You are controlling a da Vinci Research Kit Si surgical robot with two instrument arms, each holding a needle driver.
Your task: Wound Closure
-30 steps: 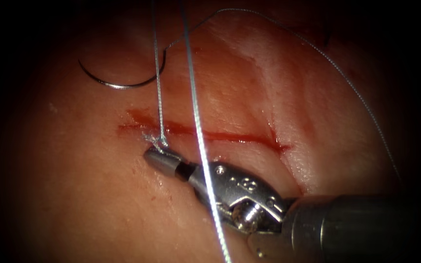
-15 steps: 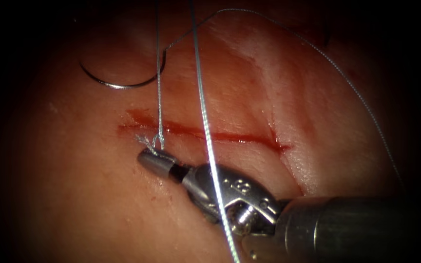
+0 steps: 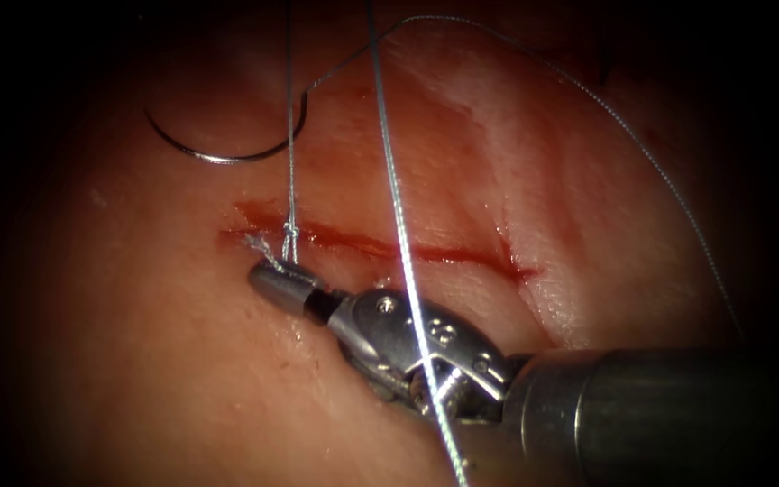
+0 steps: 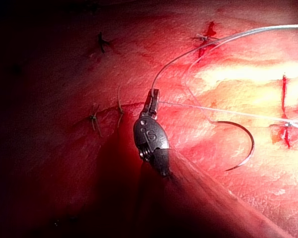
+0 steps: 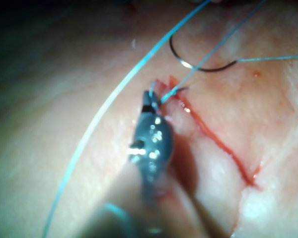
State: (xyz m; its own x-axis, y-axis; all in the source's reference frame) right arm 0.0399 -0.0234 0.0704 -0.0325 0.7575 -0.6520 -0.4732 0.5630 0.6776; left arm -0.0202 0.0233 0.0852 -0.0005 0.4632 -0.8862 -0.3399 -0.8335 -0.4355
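The right tool [image 3: 261,276] reaches in from the right, just below the left end of the cut [image 3: 426,255] in the tissue [image 3: 137,361]. Its jaws are shut on the short frayed tail of thread beside the knot [image 3: 288,238]. A taut strand [image 3: 291,135] rises straight up from the knot. A second long strand [image 3: 398,225] crosses over the tool's wrist. The curved needle [image 3: 218,160] lies free on the tissue beyond the cut's left end, held by neither tool and not in the tissue. The left tool [image 4: 153,96] has its jaws shut on the thread, with the needle [image 4: 244,144] lying nearby. The right tool [image 5: 150,101] sits at the cut's end.
Red fluid lines the cut [image 3: 353,242]. A loop of thread [image 3: 642,144] arcs over the tissue at the right. Older knotted stitches [image 4: 95,119] and other short red cuts [image 4: 283,91] mark the tissue in the left wrist view.
The right tool has slid left and slightly up with the thread tail. The knot has drawn down onto the cut. The long strand over the tool has shifted right.
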